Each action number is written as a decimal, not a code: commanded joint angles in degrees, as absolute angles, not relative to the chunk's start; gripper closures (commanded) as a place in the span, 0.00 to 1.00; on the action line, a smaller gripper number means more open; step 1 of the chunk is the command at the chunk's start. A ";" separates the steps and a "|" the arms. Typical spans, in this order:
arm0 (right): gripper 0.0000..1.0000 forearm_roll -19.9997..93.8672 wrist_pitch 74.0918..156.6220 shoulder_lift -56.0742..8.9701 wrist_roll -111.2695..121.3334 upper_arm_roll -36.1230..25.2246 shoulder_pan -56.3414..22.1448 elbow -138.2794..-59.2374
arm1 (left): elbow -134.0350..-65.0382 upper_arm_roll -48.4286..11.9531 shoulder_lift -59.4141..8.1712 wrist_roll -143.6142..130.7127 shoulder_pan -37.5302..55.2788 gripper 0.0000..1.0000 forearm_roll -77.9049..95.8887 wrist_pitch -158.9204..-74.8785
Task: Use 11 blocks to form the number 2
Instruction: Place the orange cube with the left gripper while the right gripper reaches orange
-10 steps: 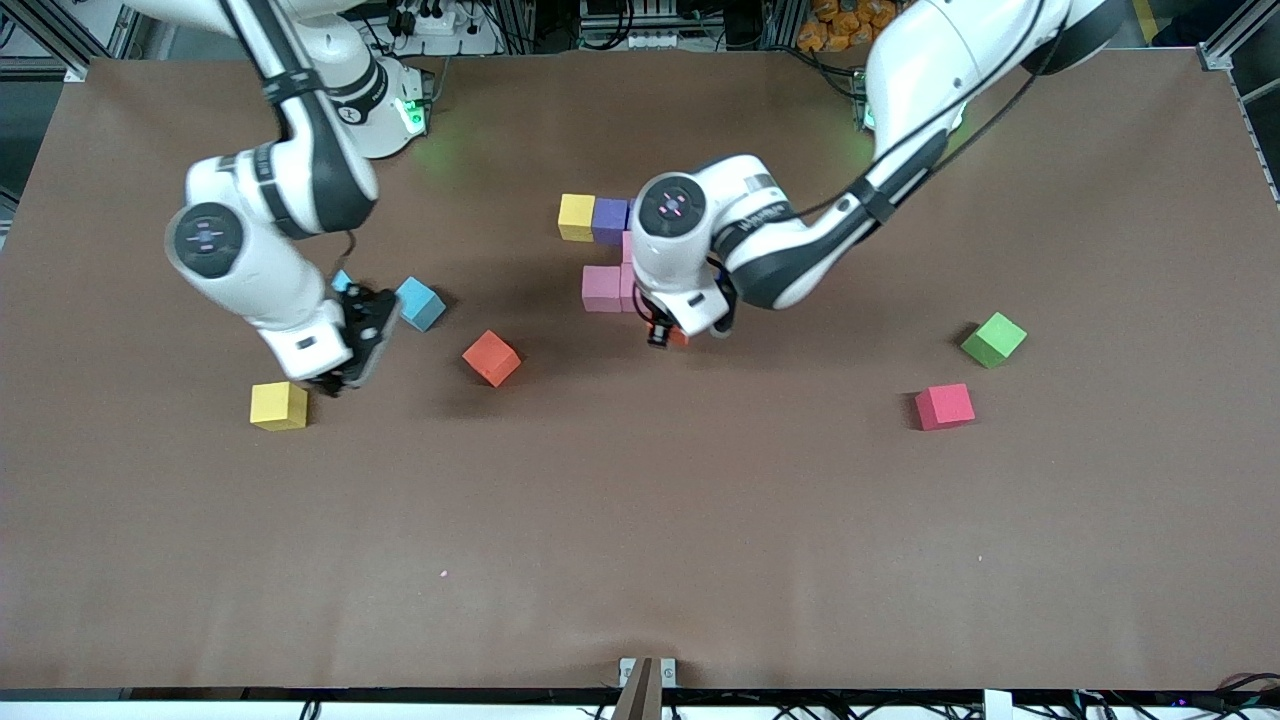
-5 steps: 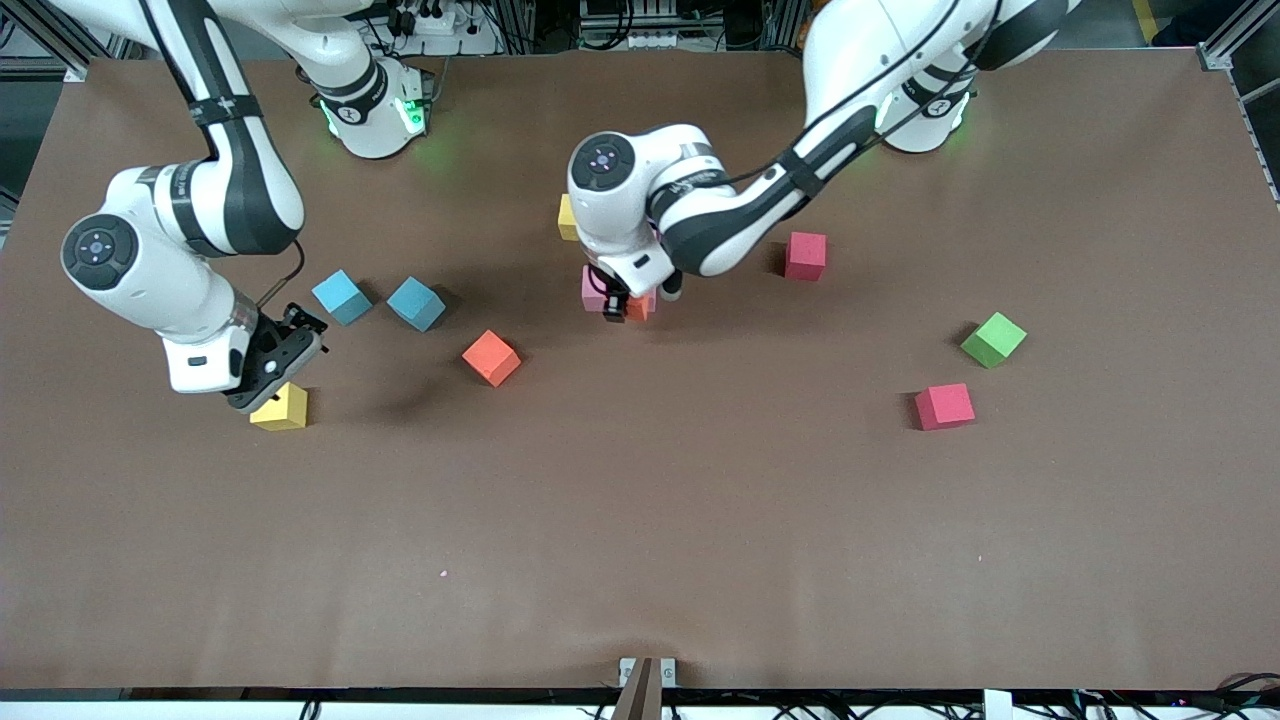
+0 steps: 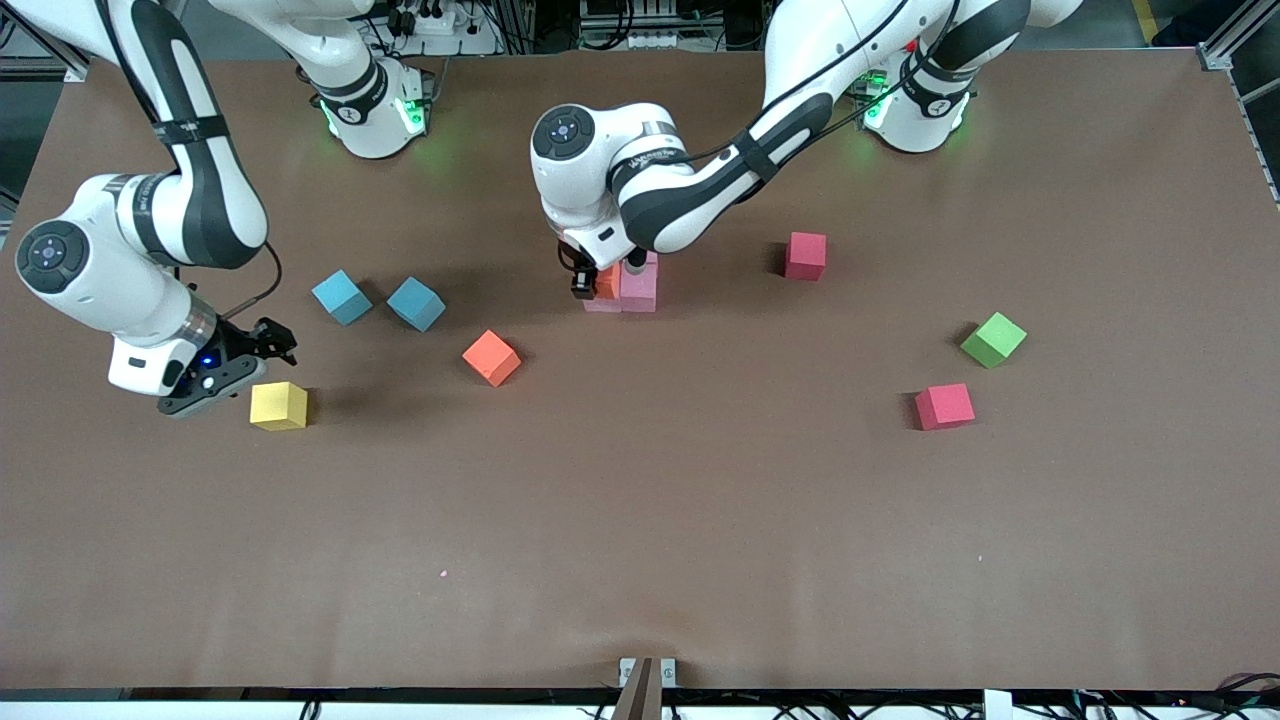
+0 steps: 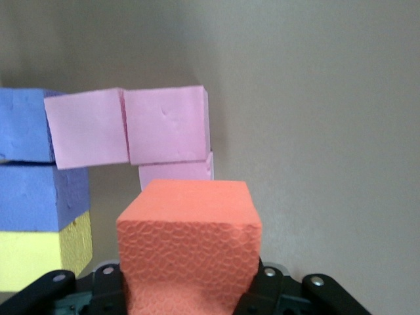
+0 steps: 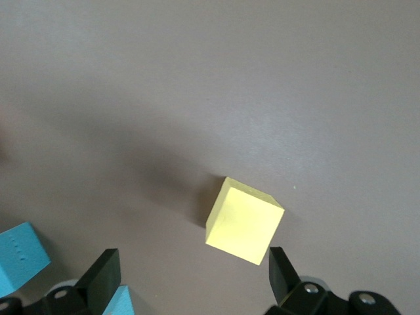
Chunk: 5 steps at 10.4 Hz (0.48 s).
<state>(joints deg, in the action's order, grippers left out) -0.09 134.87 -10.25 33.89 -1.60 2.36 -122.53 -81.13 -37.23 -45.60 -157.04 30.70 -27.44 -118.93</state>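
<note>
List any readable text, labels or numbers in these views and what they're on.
No text can be read with confidence.
Left arm: dark lettering on the white forearm link, too small to read.
Right arm: dark marking on the link, too small to read.
Blocks, such as the held orange block: no print.

Matt foam orange block [image 4: 189,243], matt table [image 3: 640,520]

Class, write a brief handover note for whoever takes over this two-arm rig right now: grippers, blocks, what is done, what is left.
Left gripper: shut on an orange foam cube, over the pink foam cubes of the partial digit.
Right gripper: open, jaws beside the loose yellow foam cube.
Done: yellow, purple and pink cubes joined at mid-table.
Left: place the held cube; add the loose yellow, second orange cube, red cube, pink cube and green cube.
</note>
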 commanded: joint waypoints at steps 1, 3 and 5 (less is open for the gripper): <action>0.00 -0.09 136.05 -11.68 32.43 -0.70 4.21 -122.78 | -76.65 -36.04 -48.07 -163.64 33.92 0.49 -27.16 -119.00; 0.00 -0.09 136.32 -12.74 32.96 -0.70 5.09 -122.70 | -75.06 -33.41 -49.21 -165.14 37.16 0.49 -27.07 -120.49; 0.00 0.00 135.97 -13.01 32.87 -0.53 5.27 -122.70 | -73.84 -30.86 -49.92 -166.81 39.89 0.49 -27.07 -121.81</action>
<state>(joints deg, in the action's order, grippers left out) -0.09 135.80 -12.93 33.30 -1.59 4.10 -122.63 -76.51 -32.78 -48.60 -158.35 37.01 -27.12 -121.30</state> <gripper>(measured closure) 0.000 0.405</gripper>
